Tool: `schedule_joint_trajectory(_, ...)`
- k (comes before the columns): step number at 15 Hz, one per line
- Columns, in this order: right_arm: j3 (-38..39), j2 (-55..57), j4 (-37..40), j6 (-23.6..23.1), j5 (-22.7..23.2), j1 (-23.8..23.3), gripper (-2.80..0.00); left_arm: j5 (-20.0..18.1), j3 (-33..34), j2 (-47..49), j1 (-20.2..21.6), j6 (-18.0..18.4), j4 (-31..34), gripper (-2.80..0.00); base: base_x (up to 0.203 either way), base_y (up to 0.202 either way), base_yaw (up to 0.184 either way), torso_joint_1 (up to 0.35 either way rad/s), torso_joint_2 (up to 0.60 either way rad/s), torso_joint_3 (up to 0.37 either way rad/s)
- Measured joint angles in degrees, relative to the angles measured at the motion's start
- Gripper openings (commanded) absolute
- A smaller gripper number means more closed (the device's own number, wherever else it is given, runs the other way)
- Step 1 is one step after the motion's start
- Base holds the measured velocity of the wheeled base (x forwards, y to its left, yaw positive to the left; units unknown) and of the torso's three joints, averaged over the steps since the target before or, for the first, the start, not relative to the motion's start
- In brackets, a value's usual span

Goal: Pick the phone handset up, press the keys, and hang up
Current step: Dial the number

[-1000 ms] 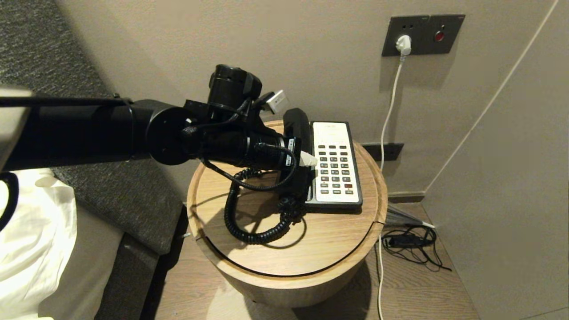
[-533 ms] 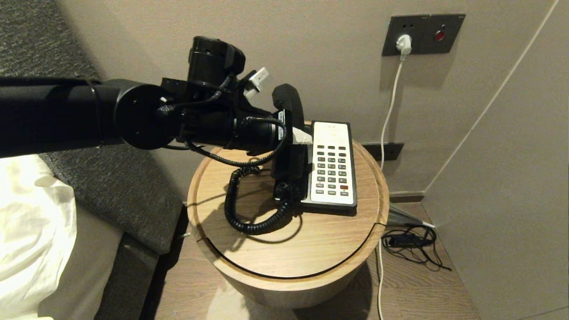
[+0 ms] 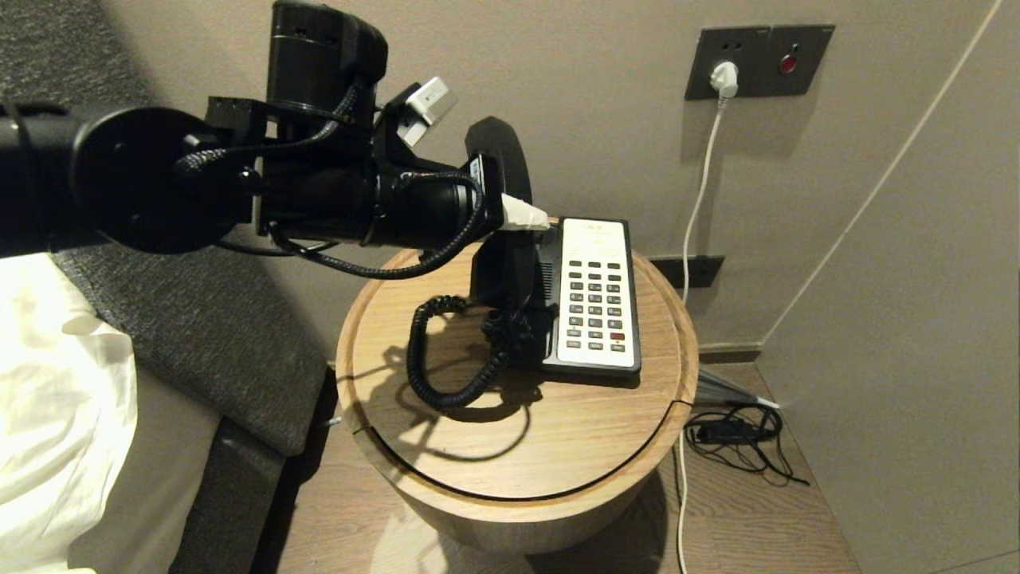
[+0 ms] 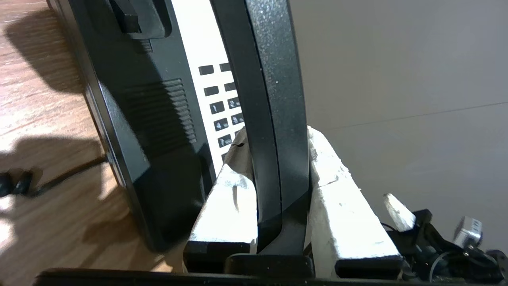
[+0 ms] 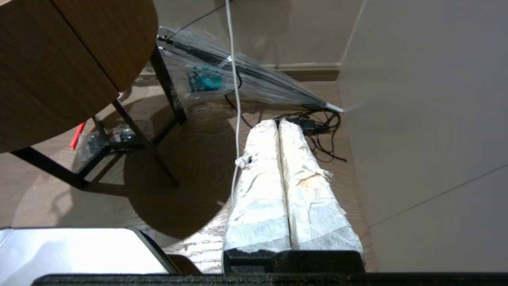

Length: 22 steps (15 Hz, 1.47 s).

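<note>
A black handset point(image 3: 500, 167) is clamped in my left gripper point(image 3: 522, 217) and held above the left side of the phone base point(image 3: 594, 299), which has a white keypad panel with dark keys. In the left wrist view my white taped fingers point(image 4: 238, 186) press on both sides of the handset point(image 4: 274, 99). A black coiled cord point(image 3: 446, 375) hangs from the handset's lower end onto the round wooden table point(image 3: 510, 446). My right gripper point(image 5: 278, 127) is shut and empty, parked low over the floor beside the table, out of the head view.
A wall socket plate point(image 3: 757, 60) with a white plug and cable sits behind the phone. Black cables point(image 3: 737, 434) and a folded clear umbrella point(image 5: 238, 75) lie on the floor by the right wall. A grey headboard and white bedding point(image 3: 56, 414) are to the left.
My left gripper has lifted the handset up off the cradle. The coiled cord has been lifted a little but still hangs in a slack loop. The phone base has shifted slightly.
</note>
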Motion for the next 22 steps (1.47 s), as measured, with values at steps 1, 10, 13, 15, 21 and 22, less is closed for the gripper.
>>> schedule_joint_trajectory(1,0.0,0.0,-0.05,-0.91,0.36,0.0,-2.8,0.13,0.7,-0.73,0.04,0.03,-0.04,-2.8,0.0,0.0,0.0,0.0,0.0,0.0)
schedule_joint_trajectory(10,-4.97,0.18,2.24,0.49,2.51,0.0,-2.8,0.6,5.21,-4.09,0.13,-0.11,-0.15,-2.8,0.0,0.0,0.0,0.0,0.0,0.0)
schedule_joint_trajectory(13,-23.65,4.1,12.53,6.34,6.88,-0.02,-2.8,0.57,5.17,-4.14,0.09,-0.14,-0.18,-2.8,0.0,0.0,0.0,0.0,0.0,0.0)
schedule_joint_trajectory(15,-37.7,11.68,19.11,11.9,11.53,0.0,-2.8,0.54,5.08,-4.23,0.11,-0.14,-0.22,-2.8,0.0,0.0,0.0,0.0,0.0,0.0)
schedule_joint_trajectory(21,-66.5,42.83,28.73,21.12,22.69,1.0,-2.8,0.59,5.0,-5.19,0.61,-0.22,-0.19,-2.8,0.0,0.0,0.0,0.0,0.0,0.0)
schedule_joint_trajectory(22,-69.97,48.01,30.04,21.75,23.5,2.5,-2.8,0.38,4.91,-5.27,0.63,-0.14,-0.19,-2.8,0.0,0.0,0.0,0.0,0.0,0.0)
